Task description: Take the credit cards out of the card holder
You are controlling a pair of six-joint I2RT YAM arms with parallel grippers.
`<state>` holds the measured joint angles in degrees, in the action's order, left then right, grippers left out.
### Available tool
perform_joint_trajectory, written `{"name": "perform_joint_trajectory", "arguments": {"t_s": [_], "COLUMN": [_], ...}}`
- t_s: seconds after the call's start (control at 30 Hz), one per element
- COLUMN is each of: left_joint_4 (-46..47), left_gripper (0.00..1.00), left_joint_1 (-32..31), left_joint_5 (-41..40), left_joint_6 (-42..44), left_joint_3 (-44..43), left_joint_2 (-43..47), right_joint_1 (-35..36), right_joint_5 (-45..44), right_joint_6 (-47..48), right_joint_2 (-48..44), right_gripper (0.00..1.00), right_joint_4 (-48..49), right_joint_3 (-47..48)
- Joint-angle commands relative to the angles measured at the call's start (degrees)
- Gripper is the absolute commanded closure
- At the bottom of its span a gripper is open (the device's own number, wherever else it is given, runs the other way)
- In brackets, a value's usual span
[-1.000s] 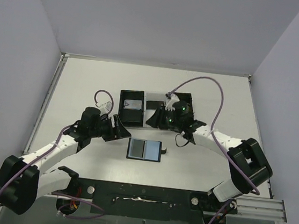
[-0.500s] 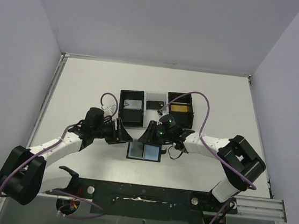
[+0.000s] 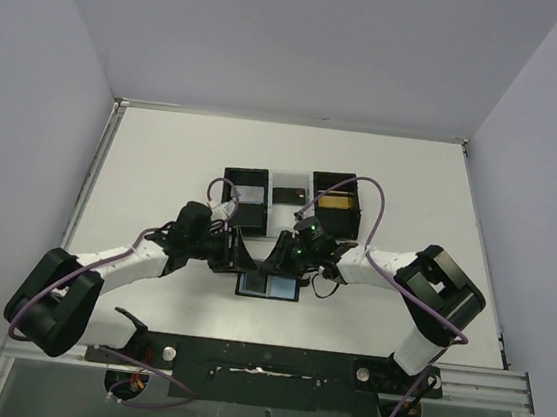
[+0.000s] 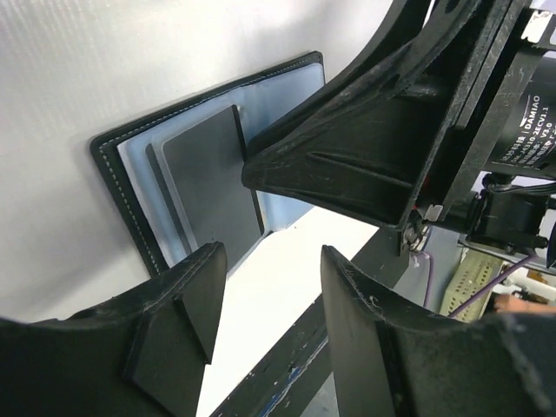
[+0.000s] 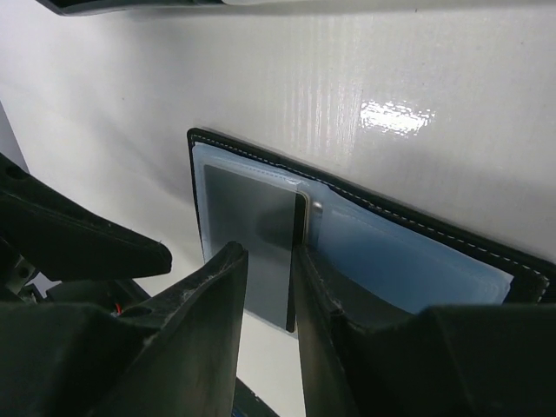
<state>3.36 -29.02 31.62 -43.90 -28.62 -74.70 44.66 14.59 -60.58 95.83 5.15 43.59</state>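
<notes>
Black card holder (image 3: 270,286) lies open flat on desk (image 3: 161,175), pockets up so cards can slide out. One dark card (image 5: 252,221) sits in a pocket. Right tool (image 5: 268,261) hovers over that card's edge, jaws narrowly apart, empty. Left tool (image 4: 268,265) is just beside the holder, released, prob. to steady it. Motor label (image 4: 532,117) above the holder reads "DAMIAO"; rest illegible.

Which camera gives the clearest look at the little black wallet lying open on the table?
The right wrist view: the card holder lies open, showing both pockets, one with a dark card. The left wrist view shows both halves, one partly hidden by the right tool; the overhead view shows it small and partly covered.
</notes>
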Motion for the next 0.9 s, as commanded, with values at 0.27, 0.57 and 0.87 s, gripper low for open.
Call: {"name": "perform_joint_trajectory", "arguments": {"t_s": [0.27,0.57,0.87], "left_joint_4": [-2.78,-4.47,-3.61], "left_gripper": [0.58,0.61,0.61], "left_joint_1": [-4.63,-5.52,-5.76], "left_joint_5": [-7.25,-10.1,-8.93], "left_joint_6": [6.85,6.89,7.5], "left_joint_3": [-7.09,-6.36,-5.73], "left_joint_2": [-4.89,-6.24,-6.18], "right_joint_1": [-0.31,-0.28,-0.1], "right_joint_5": [-2.27,-4.36,-3.84], "right_joint_6": [-0.6,0.69,0.19], "right_joint_2": [-1.4,-2.12,-2.1], "right_gripper": [0.7,0.7,0.7], "right_joint_4": [-2.37,-8.32,-7.92], "right_joint_3": [0.17,2.54,2.37]}}
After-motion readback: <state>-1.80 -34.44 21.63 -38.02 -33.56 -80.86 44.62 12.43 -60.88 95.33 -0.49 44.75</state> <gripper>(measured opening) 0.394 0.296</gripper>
